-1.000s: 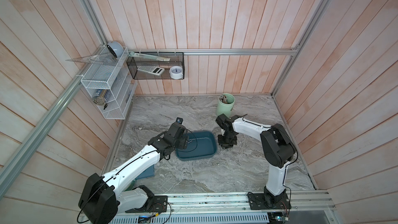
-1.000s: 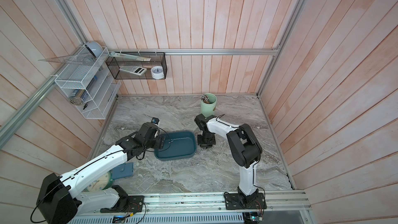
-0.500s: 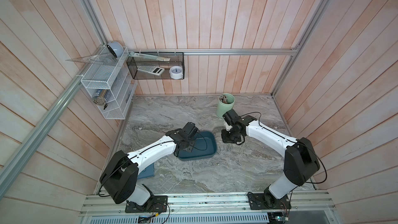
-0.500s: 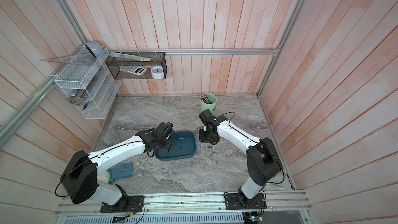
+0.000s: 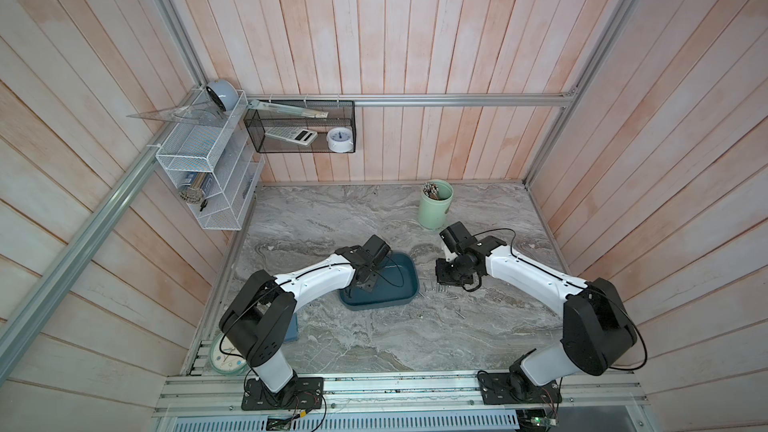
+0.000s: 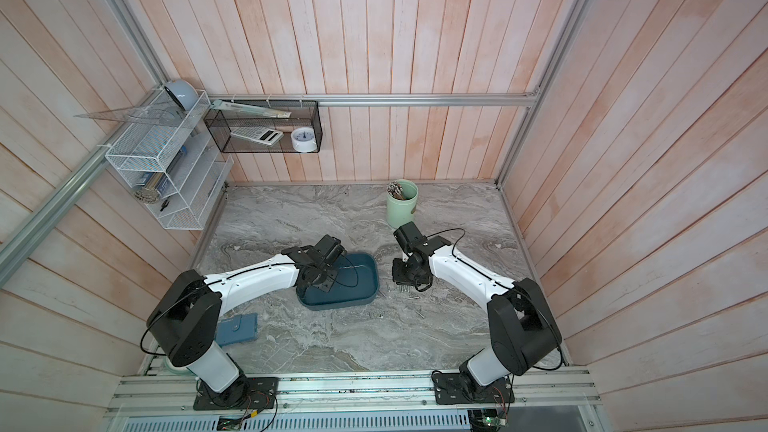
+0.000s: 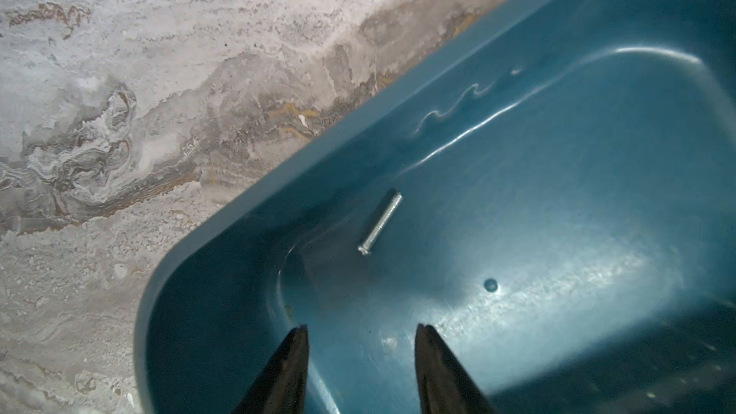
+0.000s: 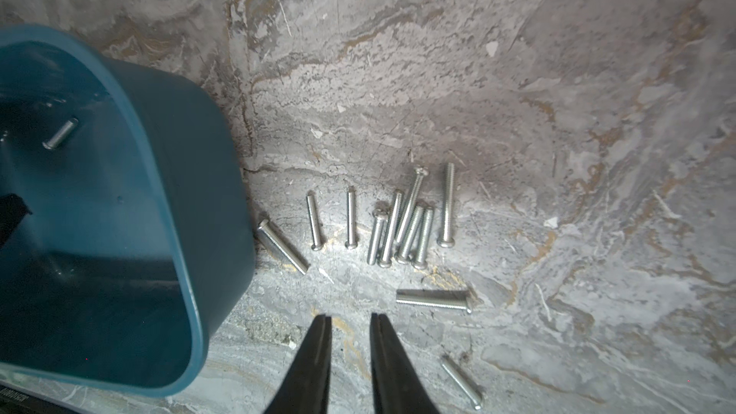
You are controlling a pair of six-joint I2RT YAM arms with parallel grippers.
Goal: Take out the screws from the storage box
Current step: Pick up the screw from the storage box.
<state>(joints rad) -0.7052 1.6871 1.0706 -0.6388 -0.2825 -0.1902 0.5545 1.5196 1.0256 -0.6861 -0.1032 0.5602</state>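
The storage box (image 5: 409,280) (image 6: 368,280) is a shallow teal tray on the marble table. One silver screw (image 7: 380,221) (image 8: 60,133) lies on its floor near a wall (image 7: 358,145). My left gripper (image 7: 361,328) (image 5: 365,282) hangs inside the box, a little short of that screw, open with nothing between its jaws. Several screws (image 8: 402,229) (image 5: 436,286) (image 6: 399,288) lie on the table just right of the box (image 8: 191,177). My right gripper (image 8: 349,316) (image 5: 446,278) hovers over them, its jaws a narrow gap apart and empty.
A pale green cup (image 5: 434,204) with sticks stands behind the right arm. A blue pouch (image 6: 237,328) and a round dial (image 5: 226,357) lie at the front left. A white wire shelf (image 5: 203,184) and a black mesh basket (image 5: 299,130) hang on the walls.
My left gripper has moved from the box's left rim to over its inside, and its jaws have narrowed. My right arm has swung its elbow outward, with its gripper still over the table screws.
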